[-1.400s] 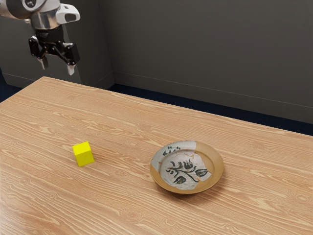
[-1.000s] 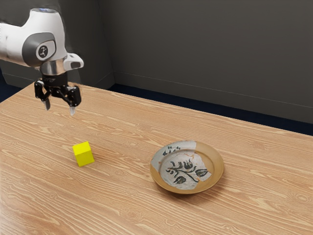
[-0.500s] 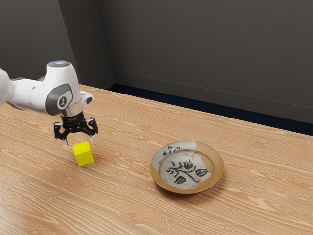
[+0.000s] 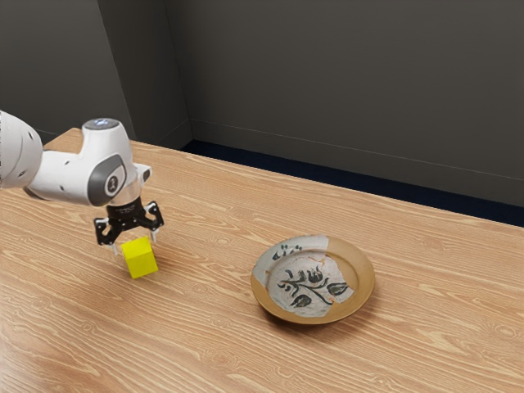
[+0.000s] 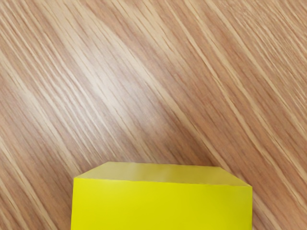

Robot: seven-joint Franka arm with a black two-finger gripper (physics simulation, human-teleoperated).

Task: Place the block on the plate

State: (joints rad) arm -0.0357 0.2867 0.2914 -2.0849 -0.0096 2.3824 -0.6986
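Note:
My black gripper point(image 4: 135, 246) is low over the table in the exterior view, open, its fingertips spread at the upper part of the yellow block point(image 4: 141, 259). The block stands on the wood; whether either finger touches it I cannot tell. In the wrist view the block point(image 5: 161, 205) lies large at the lower edge, just under the hand. A round plate point(image 4: 354, 303) with a tan and grey rim and dark plant drawings rests apart from the block, toward the exterior view's right.
The wooden table point(image 4: 205, 327) carries both things, with bare wood between block and plate. Its far edge runs before a dark grey wall point(image 4: 344, 90). The white arm comes in from the exterior view's left.
My hand has come down and toward the exterior view's right, from high over the table's far corner to the block, the last part a small drop. Block and plate have stayed put.

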